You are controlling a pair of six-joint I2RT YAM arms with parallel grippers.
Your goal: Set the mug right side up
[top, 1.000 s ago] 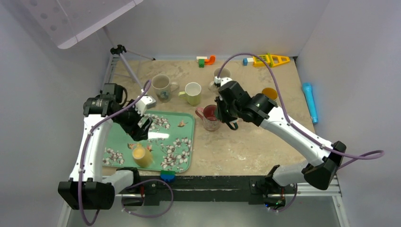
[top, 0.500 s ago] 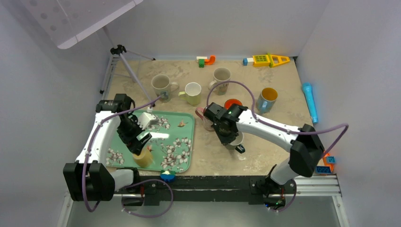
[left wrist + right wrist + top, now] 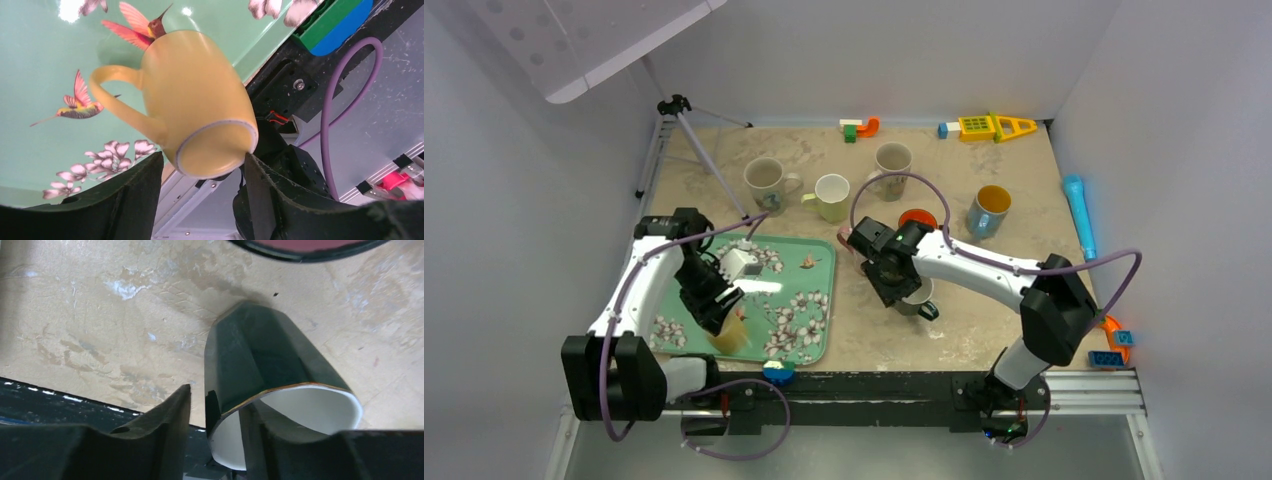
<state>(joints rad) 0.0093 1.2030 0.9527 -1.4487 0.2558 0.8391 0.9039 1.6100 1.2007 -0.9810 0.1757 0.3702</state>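
A yellow mug [image 3: 727, 338] stands upside down at the near left of the green flowered tray [image 3: 809, 260]. In the left wrist view its base [image 3: 212, 150] faces the camera and its handle points left. My left gripper [image 3: 714, 315] [image 3: 202, 160] is open, one finger on each side of the base. A dark mug with a white inside [image 3: 921, 297] [image 3: 265, 355] stands mouth up on the table. My right gripper [image 3: 894, 280] [image 3: 217, 400] straddles its rim, one finger inside and one outside with a gap.
A red dish [image 3: 917, 217] lies behind the dark mug. Three mugs [image 3: 766, 182] [image 3: 832, 196] [image 3: 892, 158] and a blue cup [image 3: 990, 208] stand further back. A tripod [image 3: 686, 140] is at the back left, a blue-green block [image 3: 777, 372] at the front edge.
My left gripper has come down the tray onto the yellow mug. My right arm has swung from the back middle toward the front, and the dark mug now stands on the table beneath it.
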